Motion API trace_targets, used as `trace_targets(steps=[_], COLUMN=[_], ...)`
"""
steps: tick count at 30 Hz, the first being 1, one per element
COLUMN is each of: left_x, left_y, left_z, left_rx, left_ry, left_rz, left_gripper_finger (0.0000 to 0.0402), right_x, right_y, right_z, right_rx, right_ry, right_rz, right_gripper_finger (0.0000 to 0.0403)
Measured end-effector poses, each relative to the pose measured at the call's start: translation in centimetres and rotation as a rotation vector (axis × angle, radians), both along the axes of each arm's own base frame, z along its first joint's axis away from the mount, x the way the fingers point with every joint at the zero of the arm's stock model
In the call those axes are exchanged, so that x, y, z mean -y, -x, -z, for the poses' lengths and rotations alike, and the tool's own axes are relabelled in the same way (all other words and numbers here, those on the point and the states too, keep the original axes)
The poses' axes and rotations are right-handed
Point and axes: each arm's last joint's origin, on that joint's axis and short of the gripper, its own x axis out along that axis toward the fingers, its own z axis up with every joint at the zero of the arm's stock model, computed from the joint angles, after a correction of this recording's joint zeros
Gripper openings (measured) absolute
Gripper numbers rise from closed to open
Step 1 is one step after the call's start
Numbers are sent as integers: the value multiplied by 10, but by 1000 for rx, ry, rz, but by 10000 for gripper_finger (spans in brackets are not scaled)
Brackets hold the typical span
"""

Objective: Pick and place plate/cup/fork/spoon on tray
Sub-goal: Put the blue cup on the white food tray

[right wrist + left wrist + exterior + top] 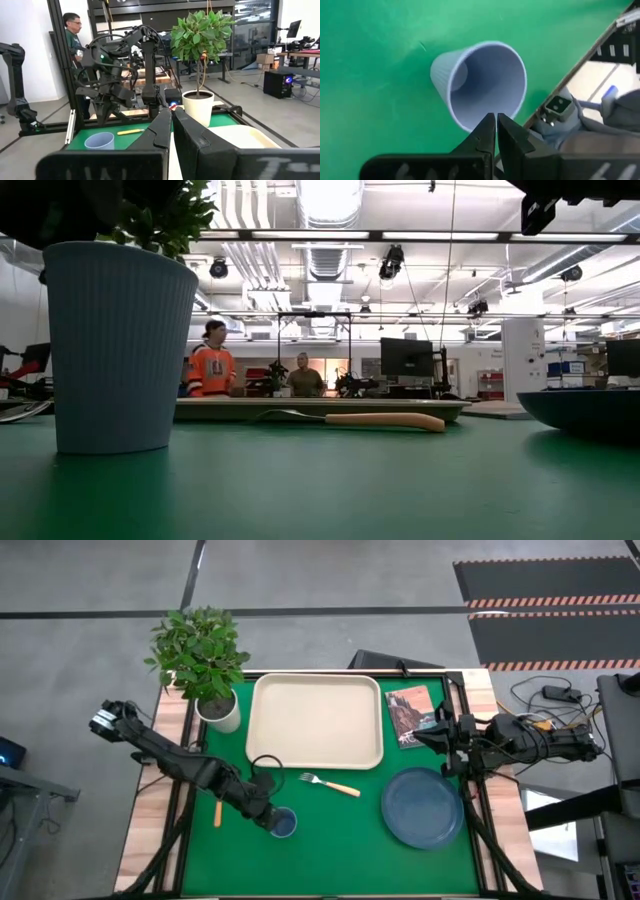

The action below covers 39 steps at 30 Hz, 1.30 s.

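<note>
While the high view lays out the whole green surface (330, 840), only the left wrist view shows that the left pincer (496, 125) has its fingers together, tips just above the near rim of the upright cup (482, 82) and not clamped on it. From above, that cup (283, 824) stands near the surface's front edge, with the spoon (218, 812) just to its left. The fork (330, 784) lies in front of the bare tray (316, 720), and the plate (422, 807) sits front right. The right pincer (171, 120), fingers together, waits above the right side near the booklet (409, 713). Its wrist view looks across to the potted plant (198, 55) and a person (74, 35) beyond the frame. The low view adds two people (212, 360) in the workshop behind.
</note>
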Motion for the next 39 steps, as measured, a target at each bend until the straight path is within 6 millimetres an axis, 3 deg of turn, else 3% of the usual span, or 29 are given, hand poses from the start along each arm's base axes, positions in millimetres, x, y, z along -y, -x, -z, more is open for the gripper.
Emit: trace_targets(steps=[11,20,24,39], left_x=[-5,-9,-9,-10], left_y=[-1,5,6,5], left_z=[6,15,18,44], left_rx=[-19,-77,-75,-55], left_ry=[-16,-80,-98,-108], left_rz=[-18,-18,-18,-28], left_gripper_finger=[13,124,154,149], right_x=[0,0,0,0], right_y=[0,0,0,0], right_z=[0,0,0,0], right_rx=[0,0,0,-3], right_ry=[-2,-4,-4,-13], right_rz=[0,0,0,-2], right_gripper_finger=[9,9,9,9])
